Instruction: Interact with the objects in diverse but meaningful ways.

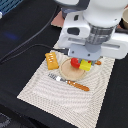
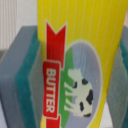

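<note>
The arm is reaching down from the twelve o'clock side of the exterior view, its white wrist housing pointing nearly straight at the table, and the gripper (image 1: 86, 64) is hanging over the round tan plate (image 1: 67, 74). It is clamping the yellow butter packet (image 2: 80, 55): in the wrist view the green-faced grey pads (image 2: 31, 65) are pressing against both sides of the packet, whose red ribbon reading BUTTER and cow picture are filling the frame. In the exterior view the packet (image 1: 85, 65) is showing just below the fingers, at the plate's three o'clock edge; whether it is touching the plate cannot be told. The red tomato-like ball (image 1: 74, 62) is sitting right beside the packet on its nine o'clock side, on the plate. The orange ridged block (image 1: 51, 60) is lying on the checked cloth (image 1: 45, 87) at the plate's nine o'clock. A wooden-handled fork (image 1: 67, 81) is lying at the plate's six o'clock edge.
</note>
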